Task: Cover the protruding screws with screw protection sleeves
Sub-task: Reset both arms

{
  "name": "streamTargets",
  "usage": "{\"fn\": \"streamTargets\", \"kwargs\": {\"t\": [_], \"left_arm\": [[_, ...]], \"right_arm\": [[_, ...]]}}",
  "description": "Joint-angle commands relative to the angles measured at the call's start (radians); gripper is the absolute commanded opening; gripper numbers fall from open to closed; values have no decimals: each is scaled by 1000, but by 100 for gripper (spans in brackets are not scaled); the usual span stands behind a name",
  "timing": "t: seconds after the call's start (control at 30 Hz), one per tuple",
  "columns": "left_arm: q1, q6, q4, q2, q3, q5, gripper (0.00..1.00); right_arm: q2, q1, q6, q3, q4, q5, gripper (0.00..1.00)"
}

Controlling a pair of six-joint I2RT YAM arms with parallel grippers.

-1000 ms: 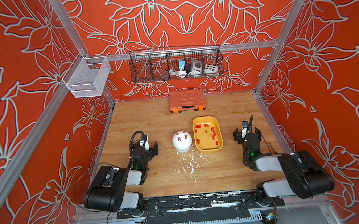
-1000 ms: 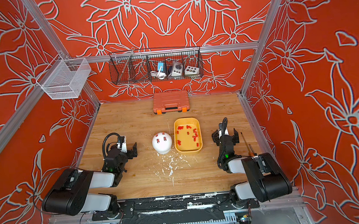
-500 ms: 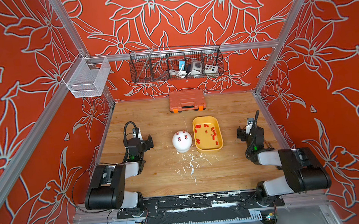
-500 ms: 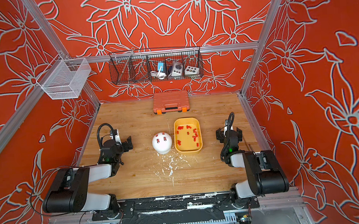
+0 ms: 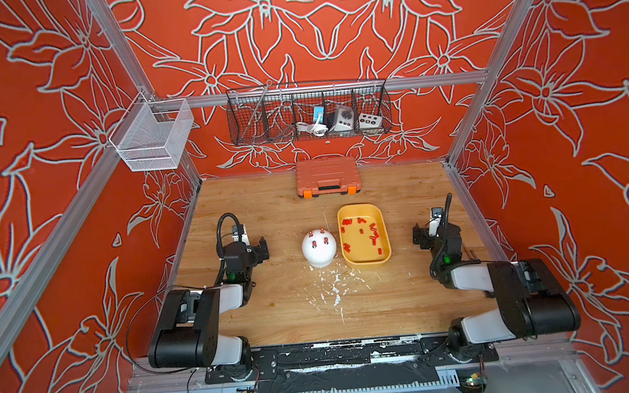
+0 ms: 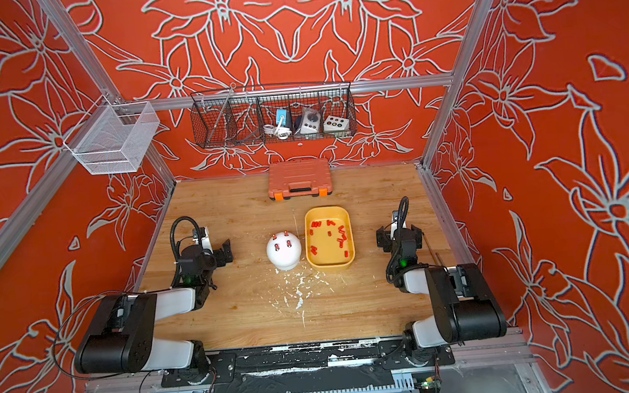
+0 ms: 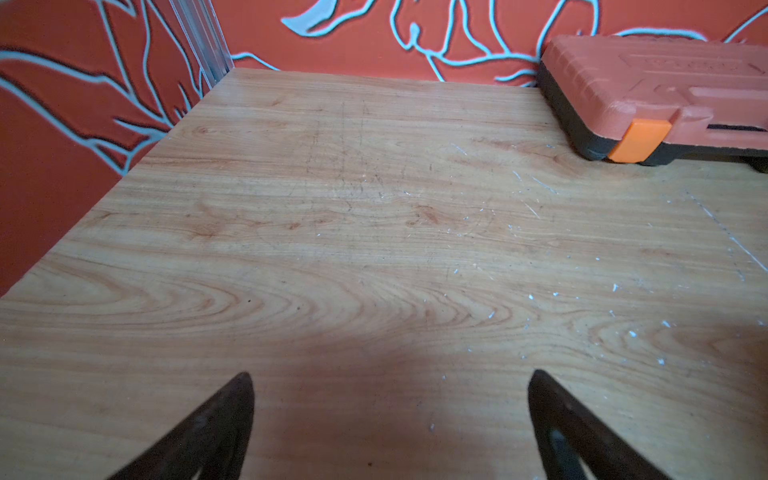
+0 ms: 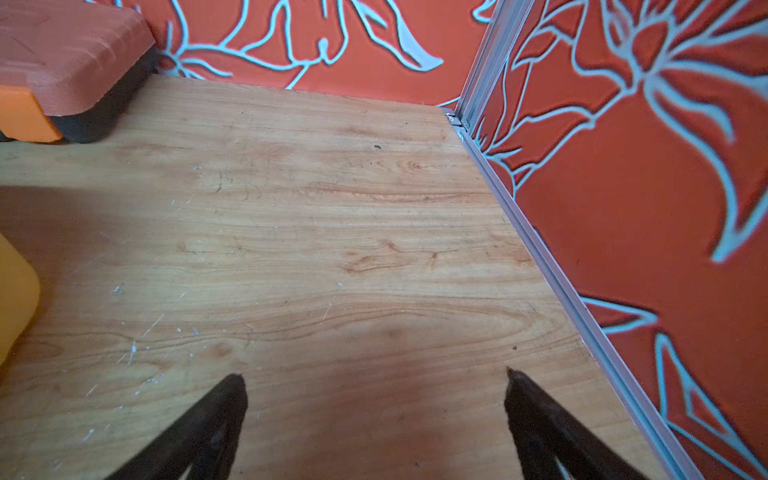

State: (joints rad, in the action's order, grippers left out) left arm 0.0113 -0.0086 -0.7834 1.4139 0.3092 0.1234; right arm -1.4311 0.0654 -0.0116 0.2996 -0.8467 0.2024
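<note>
Left pincer [image 5: 254,241] near the counter's [image 5: 295,314] left edge and right pincer [image 5: 427,227] near its right edge both stand apart, holding nothing. Mid-counter, the protruding screws [image 5: 325,239] on the white dome [image 5: 319,257] wear red caps. Loose screw protection sleeves [image 5: 347,221] lie in the yellow tray [image 5: 366,264] just beside it. The orange tool case [image 5: 327,175] sits at the back edge.

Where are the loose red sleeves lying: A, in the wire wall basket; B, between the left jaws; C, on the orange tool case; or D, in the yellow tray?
D: the loose red sleeves lie scattered inside the yellow tray, beside the white dome.
</note>
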Motion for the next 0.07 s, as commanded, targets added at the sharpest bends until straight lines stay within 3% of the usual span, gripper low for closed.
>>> {"fn": "streamTargets", "kwargs": {"t": [0.0, 0.03], "left_arm": [[-2, -11, 10, -3, 2, -13, 100], [-2, -11, 9, -3, 3, -13, 100]], "right_arm": [[5, -2, 12, 7, -8, -6, 99], [6, -2, 9, 5, -11, -9, 99]]}}
